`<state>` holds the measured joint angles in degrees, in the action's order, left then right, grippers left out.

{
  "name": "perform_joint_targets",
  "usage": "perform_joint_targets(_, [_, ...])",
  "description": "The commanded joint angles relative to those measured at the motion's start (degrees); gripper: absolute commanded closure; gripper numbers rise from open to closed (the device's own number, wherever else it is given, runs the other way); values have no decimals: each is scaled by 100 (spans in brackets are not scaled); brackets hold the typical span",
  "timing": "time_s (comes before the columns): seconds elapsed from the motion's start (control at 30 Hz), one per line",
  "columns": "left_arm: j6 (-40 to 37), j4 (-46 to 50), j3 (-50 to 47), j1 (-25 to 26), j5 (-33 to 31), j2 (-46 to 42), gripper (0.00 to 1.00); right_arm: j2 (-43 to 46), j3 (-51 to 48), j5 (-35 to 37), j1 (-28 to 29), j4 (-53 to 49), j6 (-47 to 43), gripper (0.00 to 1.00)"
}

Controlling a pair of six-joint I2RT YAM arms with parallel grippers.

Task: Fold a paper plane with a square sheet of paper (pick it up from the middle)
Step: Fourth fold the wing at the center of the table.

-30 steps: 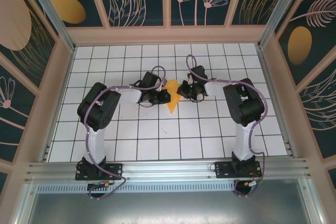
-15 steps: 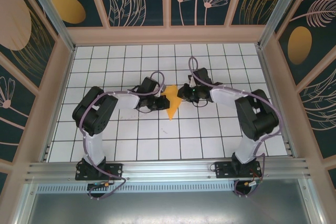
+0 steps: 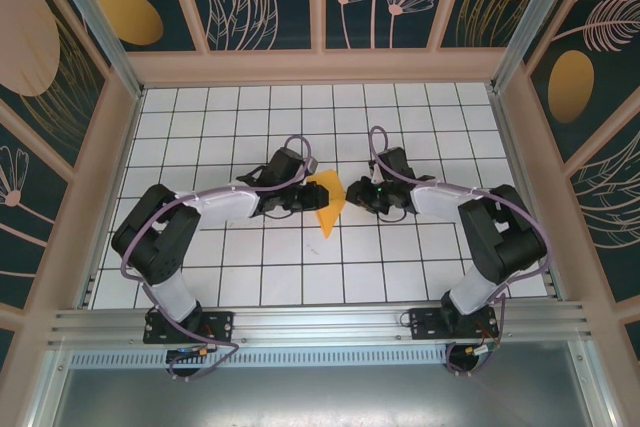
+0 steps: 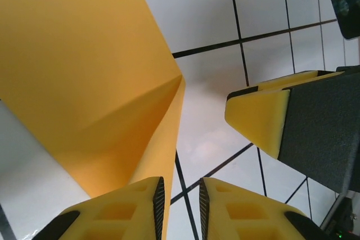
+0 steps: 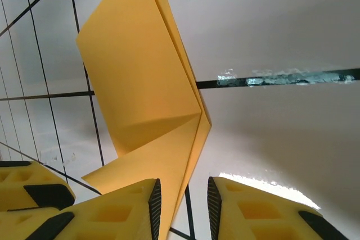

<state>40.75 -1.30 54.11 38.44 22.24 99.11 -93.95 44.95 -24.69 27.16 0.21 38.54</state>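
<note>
Left gripper [image 4: 180, 188]: jaws parted by a narrow slit; the paper's long edge runs down just inside one pad, not visibly pinched.
Right gripper [image 5: 183, 189]: also a narrow gap, with the folded edge passing through it, loose rather than clamped as far as the wrist view shows.
Paper plane [image 3: 328, 204]: lies between the two grippers on the table [image 3: 300, 277], a narrow orange-yellow dart with its tip toward the arm bases.
Handling: judged very light, thin and limp; it creases easily, slides on the smooth tiles, and a hard nip would dent it.
Where to take hold: likely along the thick centre crease, where the layers stack, rather than a single-layer wing.
Arm pose: both arms reach forward and bend inward, elbows out, forearms low, wrists facing each other across the plane.
</note>
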Motion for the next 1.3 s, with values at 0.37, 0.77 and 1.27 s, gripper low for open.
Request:
perform_joint_targets(0.37, [-481,929,707,258,-531,506,83,-544,308,-454,-140,630,167,71])
perform_joint_targets(0.77, [-489,887,520,255,-921,880,91,-806,398,-559,-139,621,180,69])
perform_joint_targets(1.27, [-524,706,337,261,-760,971,91,-1046,537,-685,-51,715,205,69])
